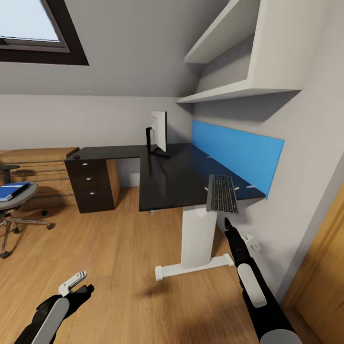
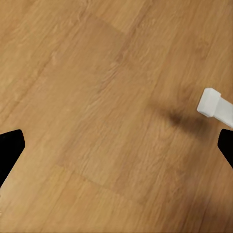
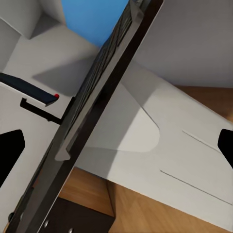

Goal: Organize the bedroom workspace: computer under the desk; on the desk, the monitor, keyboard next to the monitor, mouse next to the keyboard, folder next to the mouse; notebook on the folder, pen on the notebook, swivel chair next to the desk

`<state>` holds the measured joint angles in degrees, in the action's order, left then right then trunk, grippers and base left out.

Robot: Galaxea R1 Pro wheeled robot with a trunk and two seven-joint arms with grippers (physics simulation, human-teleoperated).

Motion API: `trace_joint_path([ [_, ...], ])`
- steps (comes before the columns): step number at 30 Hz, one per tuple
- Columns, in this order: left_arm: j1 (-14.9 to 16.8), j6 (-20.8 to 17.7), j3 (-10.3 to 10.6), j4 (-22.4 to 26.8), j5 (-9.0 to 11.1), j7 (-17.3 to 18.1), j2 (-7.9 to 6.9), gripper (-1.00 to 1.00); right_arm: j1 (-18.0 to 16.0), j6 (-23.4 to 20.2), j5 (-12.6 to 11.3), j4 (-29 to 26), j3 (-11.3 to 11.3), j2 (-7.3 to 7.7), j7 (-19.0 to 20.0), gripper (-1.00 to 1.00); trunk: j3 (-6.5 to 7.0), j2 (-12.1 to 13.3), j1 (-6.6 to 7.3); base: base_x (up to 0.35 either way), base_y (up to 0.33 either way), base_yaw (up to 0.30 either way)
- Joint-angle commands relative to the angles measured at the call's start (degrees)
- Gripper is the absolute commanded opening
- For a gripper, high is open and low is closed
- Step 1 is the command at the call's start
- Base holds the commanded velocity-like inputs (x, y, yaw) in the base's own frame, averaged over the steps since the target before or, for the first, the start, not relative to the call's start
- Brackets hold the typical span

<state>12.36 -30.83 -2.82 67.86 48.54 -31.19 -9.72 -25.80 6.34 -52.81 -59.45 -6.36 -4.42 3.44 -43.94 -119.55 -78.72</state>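
Dark keyboard is lying flat, overhanging the black table's near edge; the monitor is standing upright at the back.

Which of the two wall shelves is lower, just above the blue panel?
The longer, wider shelf, directly over the blue panel; the other shelf sits higher.

Bare black desktop lies open at eleven o'clock of the dark grey keyboard; blue back panel blocks two o'clock.

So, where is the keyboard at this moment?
In the head view, the keyboard sits at the desk's near right corner, overhanging the edge, beside the blue panel, just above the right claw.
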Motion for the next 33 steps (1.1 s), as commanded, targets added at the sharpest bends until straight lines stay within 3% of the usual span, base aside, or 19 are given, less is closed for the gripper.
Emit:
trace_joint_path([
  [1,0.03,-0.12,0.01,0.08,0.59,-0.46,-0.04,1.0,-0.04,0.11,-0.57,0.03,-0.09,-0.03,0.37,1.0,-0.06,-0.03,0.01,0.0,0.0,0.0],
  [13,0.03,-0.03,0.01,-0.09,0.68,-0.46,-0.12,1.0,-0.04,0.2,-0.41,0.03,0.0,-0.05,0.41,1.0,-0.06,-0.03,0.01,0.007,0.0,0.0],
  [33,0.03,0.05,0.02,-0.13,0.63,-0.45,-0.12,1.0,-0.04,0.21,-0.61,0.03,0.04,-0.17,0.22,1.0,-0.06,-0.03,0.01,0.136,0.0,0.0],
])
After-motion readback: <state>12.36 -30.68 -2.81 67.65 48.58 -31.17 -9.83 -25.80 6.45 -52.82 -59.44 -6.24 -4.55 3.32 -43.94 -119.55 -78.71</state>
